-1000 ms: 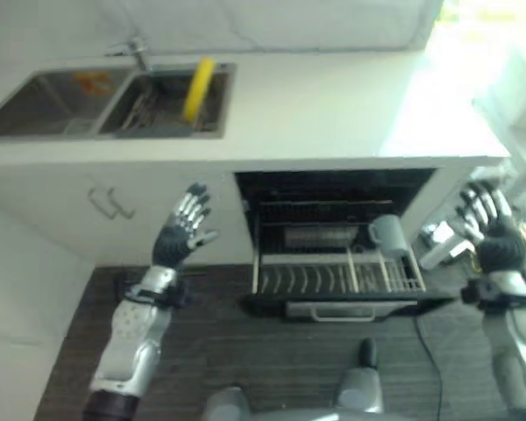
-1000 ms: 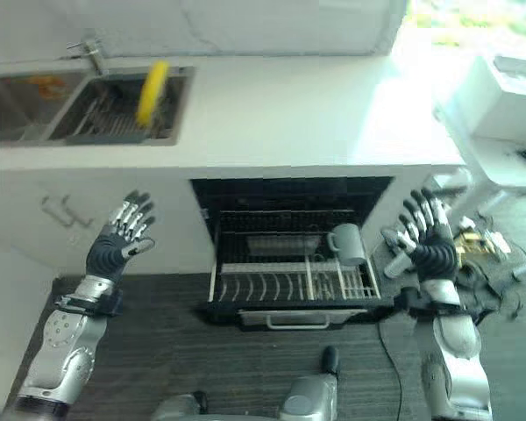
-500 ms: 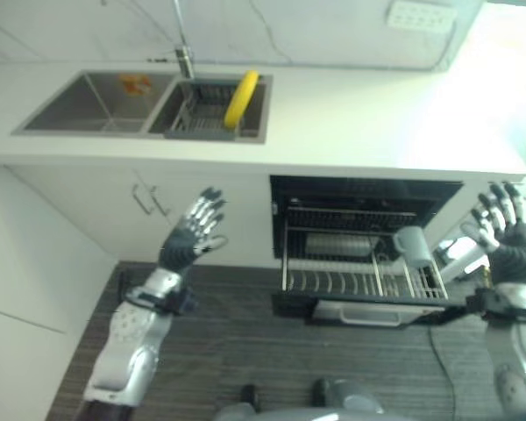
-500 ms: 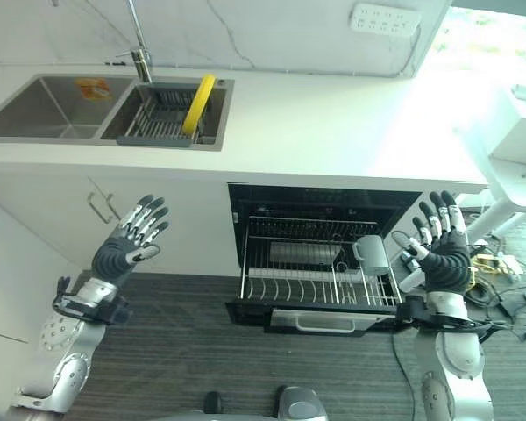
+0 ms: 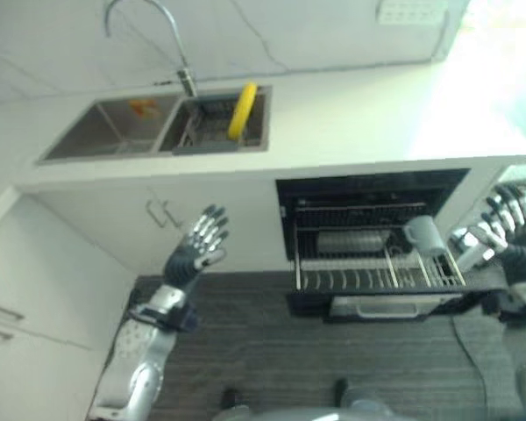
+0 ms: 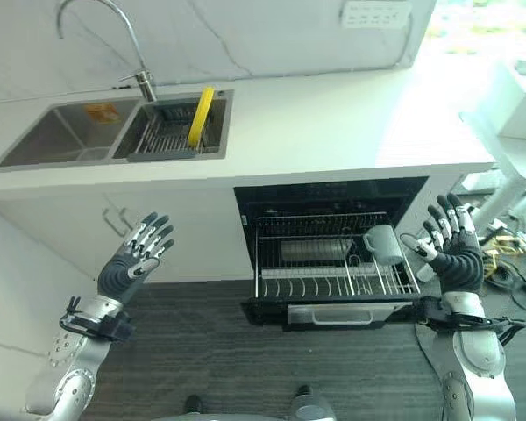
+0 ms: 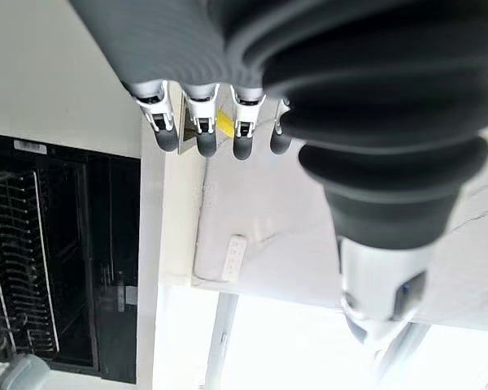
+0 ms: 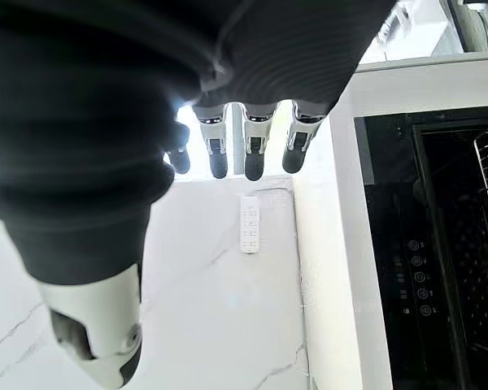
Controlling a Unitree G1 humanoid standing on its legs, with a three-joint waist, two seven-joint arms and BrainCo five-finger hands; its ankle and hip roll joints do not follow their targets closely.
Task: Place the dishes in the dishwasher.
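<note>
The left hand [image 6: 131,263] is raised in front of the white cabinet doors [image 6: 88,232] below the sink, fingers straight and spread, holding nothing. The right hand [image 6: 456,250] is up on the far side of the dishwasher [image 6: 333,254], fingers likewise straight and fanned apart, also empty; it sits just beside the right end of the pulled-out rack [image 6: 333,281], not touching it. Between the two hands the dishwasher stands open under the white counter [image 6: 333,123], its lower rack drawn out over the dark striped floor [image 6: 228,360]. A grey mug [image 6: 383,243] sits in the rack at its right side, and a pale dish [image 6: 311,250] lies further back in the middle. Up on the counter, to the left, is a double sink [image 6: 61,145] with a curved tap [image 6: 114,39] behind it. A yellow plate [image 6: 200,116] stands on edge in the wire basket [image 6: 162,140] in the right-hand basin, well apart from both hands. A socket strip [image 6: 368,12] sits on the wall behind the counter.
</note>
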